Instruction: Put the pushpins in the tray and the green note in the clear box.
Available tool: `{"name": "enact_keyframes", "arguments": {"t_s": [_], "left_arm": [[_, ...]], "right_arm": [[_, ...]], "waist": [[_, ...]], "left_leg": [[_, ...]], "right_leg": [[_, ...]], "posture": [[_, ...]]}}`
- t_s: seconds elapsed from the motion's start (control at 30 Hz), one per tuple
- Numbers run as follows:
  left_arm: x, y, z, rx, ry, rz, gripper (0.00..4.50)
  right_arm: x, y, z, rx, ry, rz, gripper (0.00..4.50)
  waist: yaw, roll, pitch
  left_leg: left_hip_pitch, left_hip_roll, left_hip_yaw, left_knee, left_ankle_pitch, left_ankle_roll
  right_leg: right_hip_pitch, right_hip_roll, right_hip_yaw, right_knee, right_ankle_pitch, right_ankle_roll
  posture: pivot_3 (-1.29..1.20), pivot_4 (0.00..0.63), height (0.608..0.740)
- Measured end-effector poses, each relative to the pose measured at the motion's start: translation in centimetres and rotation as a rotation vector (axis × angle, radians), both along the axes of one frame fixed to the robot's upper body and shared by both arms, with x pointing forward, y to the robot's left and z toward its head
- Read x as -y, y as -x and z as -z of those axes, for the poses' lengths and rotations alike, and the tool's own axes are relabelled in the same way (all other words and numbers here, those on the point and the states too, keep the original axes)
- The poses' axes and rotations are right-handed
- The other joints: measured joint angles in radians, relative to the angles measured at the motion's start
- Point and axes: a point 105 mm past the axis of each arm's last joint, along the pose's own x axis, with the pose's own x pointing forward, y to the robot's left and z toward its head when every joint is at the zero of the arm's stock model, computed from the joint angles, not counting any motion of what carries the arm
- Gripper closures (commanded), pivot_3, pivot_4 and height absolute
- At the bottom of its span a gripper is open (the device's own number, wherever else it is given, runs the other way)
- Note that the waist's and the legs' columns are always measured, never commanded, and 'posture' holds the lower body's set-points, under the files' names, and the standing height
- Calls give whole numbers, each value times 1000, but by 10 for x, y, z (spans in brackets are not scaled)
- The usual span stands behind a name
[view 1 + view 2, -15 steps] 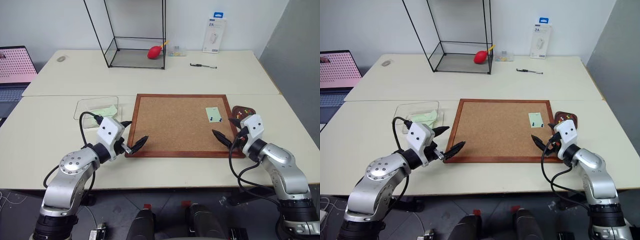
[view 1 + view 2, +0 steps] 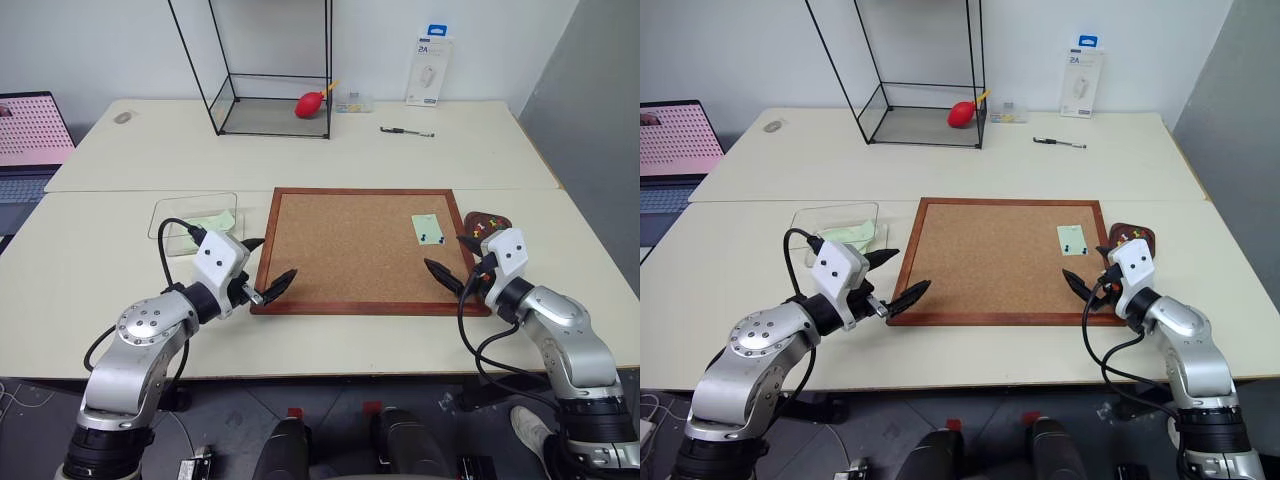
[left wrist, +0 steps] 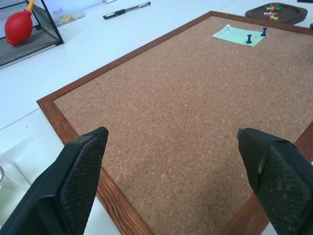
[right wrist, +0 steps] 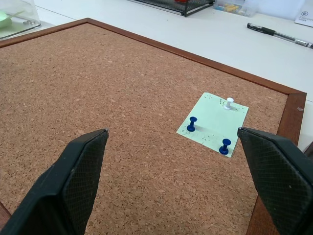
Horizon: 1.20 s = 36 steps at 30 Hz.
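On corkboard (image 2: 357, 250), green note (image 4: 213, 124) stays pinned; both tools unmoved, wide open, empty.

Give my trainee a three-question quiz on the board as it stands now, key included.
1. How many pushpins hold the green note to the corkboard?
2. True or false: the left gripper grips a pin.
3. The tray lies off which side of the board: A the robot's left, B the robot's right?

Key: 1. Three, two blue and one white. 2. False; it is open and empty. 3. B.
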Motion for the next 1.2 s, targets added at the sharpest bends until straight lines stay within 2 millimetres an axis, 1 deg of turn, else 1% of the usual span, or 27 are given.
{"name": "enact_keyframes", "arguments": {"t_s": [0.07,0.27,0.47,0.63,0.7,0.73,0.83,0.9,0.97,1.07,1.1,1.17,1.2], "left_arm": [[3,1,-4,10,11,13,40],[5,0,-6,4,30,23,40],[13,-5,-25,36,62,78,40],[21,-5,-31,39,80,137,40],[26,-6,-32,36,80,165,393],[31,-8,-31,33,84,189,436],[48,-12,-29,26,91,255,1063],[53,-16,-26,20,80,273,1441],[60,-22,-23,13,69,287,1757],[66,-24,-17,-3,58,303,2303],[70,-28,-13,-10,52,312,2473],[79,-37,-6,-33,48,329,2913],[81,-39,-4,-40,48,333,3060]], "right_arm": [[0,0,0,0,0,0,0],[0,0,0,0,0,0,0],[0,0,0,0,-1,0,0],[0,0,0,1,-2,1,0],[1,0,-1,1,-3,4,0],[2,0,-1,3,-4,6,0],[2,0,-2,5,-7,6,0],[2,0,-3,4,-14,6,0],[1,0,-4,6,-16,3,0],[0,1,-5,9,-20,-1,0],[1,1,-5,6,-20,6,0],[-3,2,-7,12,-26,-2,0],[-3,2,-8,16,-25,-3,0]], "waist": [[0,0,0],[0,0,0],[0,0,0],[0,0,0],[0,0,0],[1,0,0],[1,0,0],[0,0,0],[-1,0,0],[-2,0,0],[0,0,0],[1,0,0],[1,0,0]], "left_leg": [[0,0,0,0,0,0],[0,0,0,0,0,0],[0,0,0,0,0,0],[0,0,0,0,0,0],[0,0,0,0,0,0],[0,0,0,0,0,0],[0,0,0,0,0,0],[0,0,0,0,0,0],[0,0,0,0,0,0],[0,0,0,0,0,0],[0,-1,0,0,0,0],[0,-1,0,1,0,0],[0,-1,0,1,0,0]], "right_leg": [[0,0,0,0,0,0],[0,0,0,0,0,0],[0,0,0,0,0,0],[0,0,0,0,0,0],[0,0,0,0,0,0],[0,0,0,0,0,0],[0,0,0,0,0,1],[0,0,0,0,0,1],[0,0,0,0,0,1],[0,0,0,0,1,1],[0,0,0,0,1,1],[0,0,0,0,1,2],[0,0,0,0,1,2]], "posture": [[0,150,740],[0,150,740],[0,150,740],[0,150,740],[0,150,740],[0,150,740],[0,150,740],[0,150,740],[0,150,740],[0,150,740],[0,150,740],[0,150,740],[0,150,740]]}}
